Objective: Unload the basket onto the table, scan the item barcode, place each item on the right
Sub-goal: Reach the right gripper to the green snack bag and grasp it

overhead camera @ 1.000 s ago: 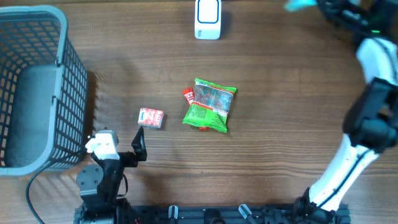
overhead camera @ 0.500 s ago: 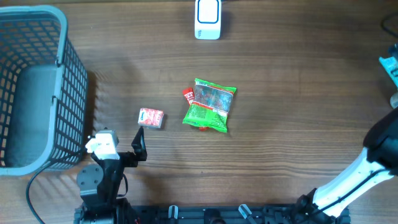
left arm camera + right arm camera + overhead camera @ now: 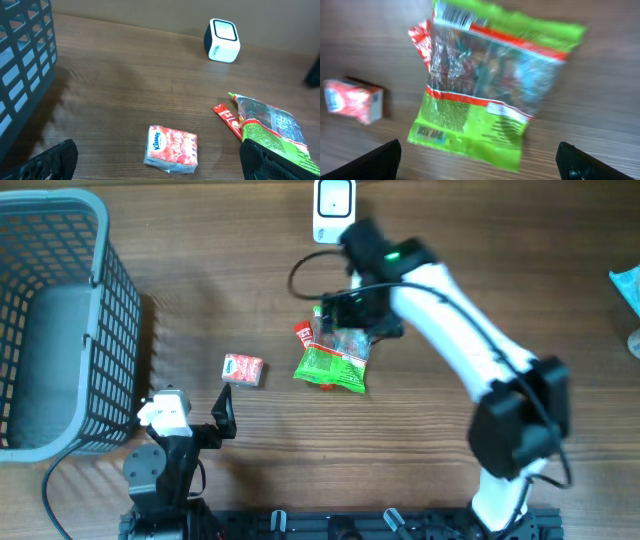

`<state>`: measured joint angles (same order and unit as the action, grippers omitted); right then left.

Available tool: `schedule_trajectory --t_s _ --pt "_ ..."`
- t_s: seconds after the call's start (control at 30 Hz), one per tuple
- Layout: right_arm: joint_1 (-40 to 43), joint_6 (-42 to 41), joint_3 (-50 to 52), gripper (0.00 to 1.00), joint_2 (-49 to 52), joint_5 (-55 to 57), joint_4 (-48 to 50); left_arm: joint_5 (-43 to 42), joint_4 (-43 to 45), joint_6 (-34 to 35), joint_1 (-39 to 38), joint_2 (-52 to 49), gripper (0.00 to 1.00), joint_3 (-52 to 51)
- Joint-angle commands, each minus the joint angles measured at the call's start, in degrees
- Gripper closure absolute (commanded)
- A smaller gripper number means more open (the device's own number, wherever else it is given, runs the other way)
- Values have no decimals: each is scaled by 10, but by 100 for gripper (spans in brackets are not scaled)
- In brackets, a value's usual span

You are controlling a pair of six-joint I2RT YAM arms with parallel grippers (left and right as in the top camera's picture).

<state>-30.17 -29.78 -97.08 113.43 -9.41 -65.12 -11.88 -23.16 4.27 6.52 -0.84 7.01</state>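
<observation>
At the left the basket (image 3: 115, 350) and the left tool (image 3: 195, 412) are as they were a second ago: the tool sits near the table's (image 3: 200, 270) near edge, released and holding nothing. The tissue pack (image 3: 242, 369) just right of it has not shifted, nor has the red sachet (image 3: 304, 335) tucked against the snack bag (image 3: 335, 370).

The change is on the right. The right arm, at the far right edge a moment ago, now reaches in across the middle, and the right tool (image 3: 352, 313) hangs over the far end of the bag. Its fingers, shut a second ago, stand spread wide with nothing between them. The bag lies flat at the table's centre, not yet lifted, with a barcode (image 3: 456, 17) showing face up at one end in the right wrist view.

This reads as the approach to a pick. The scanner (image 3: 333, 210) stands at the far edge, beyond the bag, so gripping and carrying the bag to it remain to be done.
</observation>
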Motion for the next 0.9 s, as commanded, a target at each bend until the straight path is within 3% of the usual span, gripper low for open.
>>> schedule_trajectory --t_s 0.0,0.3,0.33,0.4,0.43,0.47,0.57,0.67,0.73,0.83,0.87 --pt "-36 -88 3 0 75 19 11 -1 2 7 0 4 0 -2" --pt "-36 -108 3 1 175 64 77 -1 2 7 0 4 0 -2" --pt "-36 -108 3 11 184 66 78 -1 2 7 0 4 0 -2" --pt "-35 -113 4 65 195 70 79 -1 2 7 0 4 0 -2" --pt "-35 -118 4 85 196 70 78 -1 2 7 0 4 0 -2" --pt "-35 -124 3 96 195 70 79 -1 2 7 0 4 0 -2" --pt "-30 -118 -17 96 187 38 58 -1 2 7 0 4 0 -2" --pt "-10 -84 -69 96 144 -81 6 -1 2 7 0 4 0 -2" --pt "18 21 -82 96 96 -263 23 -1 2 7 0 4 0 -2" --pt "49 261 -82 96 63 -548 34 -1 2 7 0 4 0 -2" --pt "51 289 -82 96 61 -629 44 -1 2 7 0 4 0 -2"
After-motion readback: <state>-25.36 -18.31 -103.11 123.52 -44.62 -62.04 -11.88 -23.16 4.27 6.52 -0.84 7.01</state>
